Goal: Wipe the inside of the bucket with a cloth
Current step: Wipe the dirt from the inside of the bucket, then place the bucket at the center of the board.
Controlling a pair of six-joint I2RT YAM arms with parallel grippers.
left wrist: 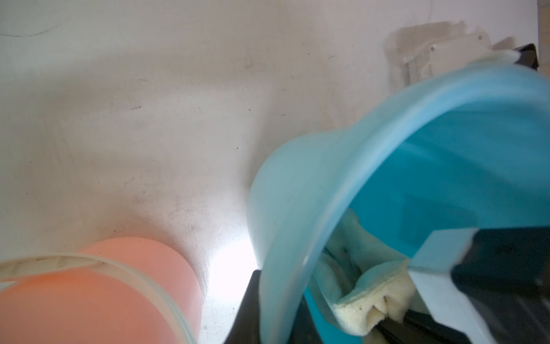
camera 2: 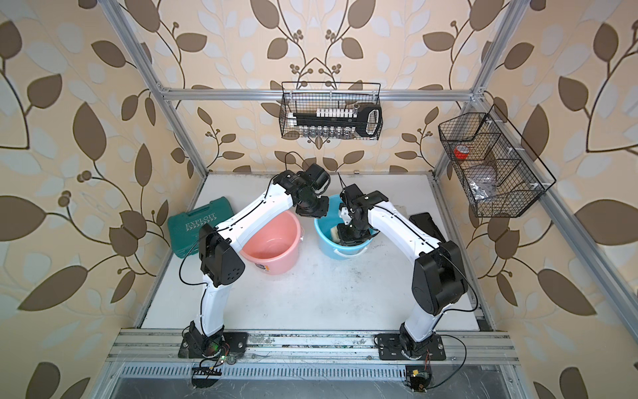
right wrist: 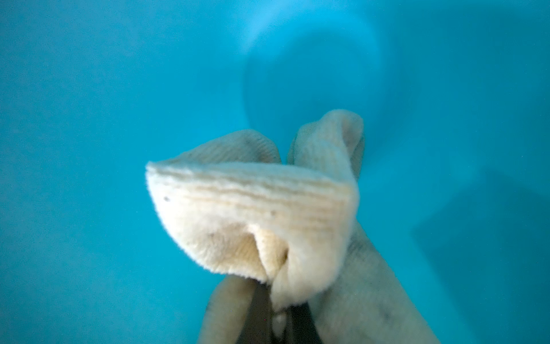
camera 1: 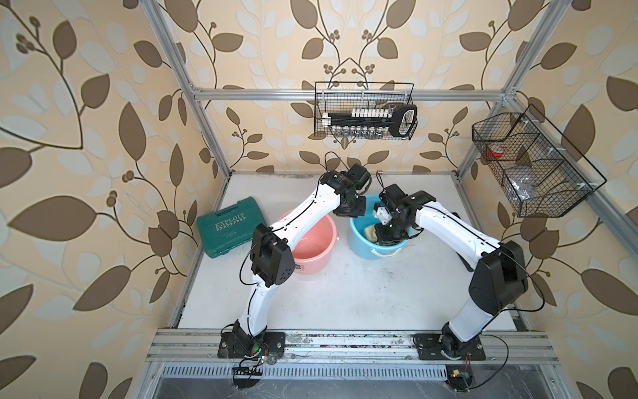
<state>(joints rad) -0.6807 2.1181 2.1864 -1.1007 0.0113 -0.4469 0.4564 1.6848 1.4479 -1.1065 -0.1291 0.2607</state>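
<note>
At the centre of both top views, a light blue round plastic bucket (camera 1: pixel 360 249) stands on the white surface (camera 1: pixel 345 293), just right of a pink round plastic bucket (camera 1: pixel 316 258). The pale yellow terry cloth (camera 1: pixel 371 233) sits inside the blue bucket, bunched into folds. The right fingers (right wrist: pixel 259 312) reach down into the bucket and are closed tight on a fold of the cloth, low in the right wrist view. The left fingers (left wrist: pixel 247 306) are clamped on the blue bucket's rim at its upper left edge. A green plastic tool case (camera 1: pixel 231 226) lies at the surface's left side.
</note>
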